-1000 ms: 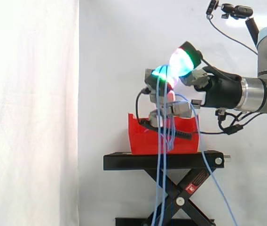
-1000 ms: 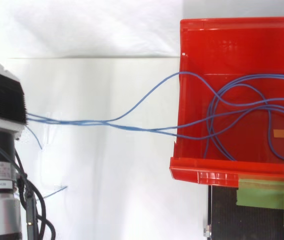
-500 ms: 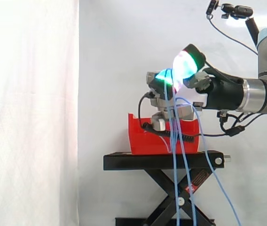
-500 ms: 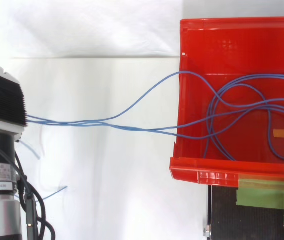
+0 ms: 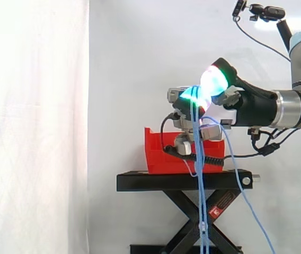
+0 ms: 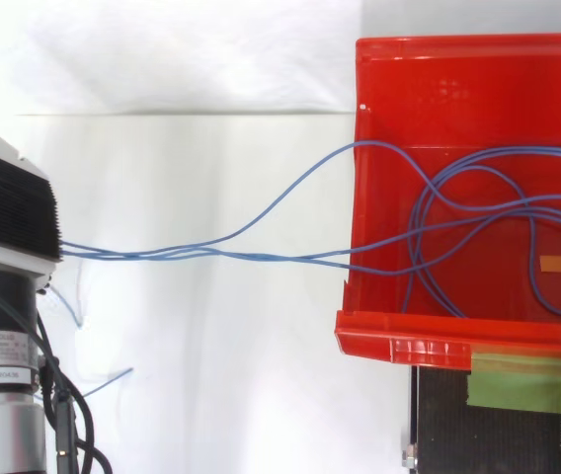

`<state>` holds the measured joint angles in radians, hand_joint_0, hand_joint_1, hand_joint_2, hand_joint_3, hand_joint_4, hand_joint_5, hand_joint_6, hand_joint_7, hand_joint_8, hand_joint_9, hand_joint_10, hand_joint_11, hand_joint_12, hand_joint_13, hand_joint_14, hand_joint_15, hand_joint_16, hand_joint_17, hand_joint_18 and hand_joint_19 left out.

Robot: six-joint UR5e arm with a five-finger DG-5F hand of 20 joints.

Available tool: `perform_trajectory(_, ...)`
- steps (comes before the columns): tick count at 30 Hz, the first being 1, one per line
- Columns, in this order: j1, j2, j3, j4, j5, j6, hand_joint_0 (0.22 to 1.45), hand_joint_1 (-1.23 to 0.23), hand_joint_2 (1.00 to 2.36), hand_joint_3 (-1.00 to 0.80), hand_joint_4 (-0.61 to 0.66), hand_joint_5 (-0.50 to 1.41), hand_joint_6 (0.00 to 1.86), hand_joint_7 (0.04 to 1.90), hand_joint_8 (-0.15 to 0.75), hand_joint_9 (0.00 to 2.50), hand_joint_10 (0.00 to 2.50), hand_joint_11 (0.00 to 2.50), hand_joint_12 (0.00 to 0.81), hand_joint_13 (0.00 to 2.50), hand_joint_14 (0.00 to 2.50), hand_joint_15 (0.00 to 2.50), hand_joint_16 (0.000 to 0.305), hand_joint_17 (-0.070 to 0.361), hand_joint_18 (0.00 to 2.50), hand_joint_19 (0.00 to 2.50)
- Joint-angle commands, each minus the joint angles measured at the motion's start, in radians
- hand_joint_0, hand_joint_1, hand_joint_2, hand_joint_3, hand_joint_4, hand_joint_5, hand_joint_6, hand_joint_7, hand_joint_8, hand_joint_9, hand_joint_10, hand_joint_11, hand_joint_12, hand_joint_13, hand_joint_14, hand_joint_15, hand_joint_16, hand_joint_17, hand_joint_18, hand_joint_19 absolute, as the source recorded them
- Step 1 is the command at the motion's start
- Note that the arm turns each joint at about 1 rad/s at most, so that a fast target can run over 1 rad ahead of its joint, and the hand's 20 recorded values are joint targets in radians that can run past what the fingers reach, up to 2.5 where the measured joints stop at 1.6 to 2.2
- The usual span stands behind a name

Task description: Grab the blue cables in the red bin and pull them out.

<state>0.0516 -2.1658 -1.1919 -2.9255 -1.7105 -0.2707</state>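
Hand (image 5: 219,100) pinches blue cables (image 5: 200,185) in front of red bin (image 5: 158,156), strands hanging.

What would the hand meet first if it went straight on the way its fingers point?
Probably nothing near: the hand, holding the blue cables, points left in front of the red bin; the white curtain comes first, depth unclear.

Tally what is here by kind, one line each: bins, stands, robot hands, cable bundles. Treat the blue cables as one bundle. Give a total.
Red bin: 1
Black stand: 1
Hand: 1
Bundle of blue cables: 1, gripped in the hand's curled fingers, its far end in the bin
Total: 4
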Motion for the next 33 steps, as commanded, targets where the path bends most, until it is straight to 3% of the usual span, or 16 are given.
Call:
perform_trajectory(1, -0.001, 0.001, 0.000, -0.003, -0.001, 0.000, 0.62, -0.91, 1.00, -1.00, 0.03, 0.53, 0.88, 0.41, 0.253, 1.05, 0.02, 1.11, 0.367, 1.32, 0.01, 1.48, 0.060, 0.134, 0.83, 0.72)
perform_trajectory(15, -0.004, 0.000, 0.000, 0.006, -0.035, -0.037, 0.63, -1.00, 1.00, -1.00, 0.03, 0.47, 0.97, 0.41, 0.255, 1.01, 0.02, 1.10, 0.369, 1.29, 0.01, 1.47, 0.059, 0.133, 0.80, 0.73)
perform_trajectory(20, -0.007, 0.001, 0.000, 0.008, -0.037, -0.038, 0.66, -1.00, 1.00, -1.00, 0.02, 0.43, 1.26, 0.35, 0.242, 1.02, 0.02, 1.13, 0.349, 1.29, 0.01, 1.48, 0.057, 0.127, 0.80, 0.74)
perform_trajectory(28, -0.007, 0.001, 0.001, 0.042, -0.038, -0.055, 0.85, -0.96, 1.00, -1.00, -0.02, 0.43, 1.34, 0.40, 0.208, 1.03, 0.03, 1.16, 0.302, 1.27, 0.02, 1.52, 0.048, 0.108, 0.76, 0.77)
perform_trajectory(33, -0.007, 0.001, 0.001, 0.083, -0.051, -0.055, 0.90, -0.93, 1.00, -1.00, -0.03, 0.45, 1.37, 0.41, 0.205, 1.05, 0.03, 1.16, 0.291, 1.28, 0.02, 1.51, 0.047, 0.106, 0.77, 0.77)
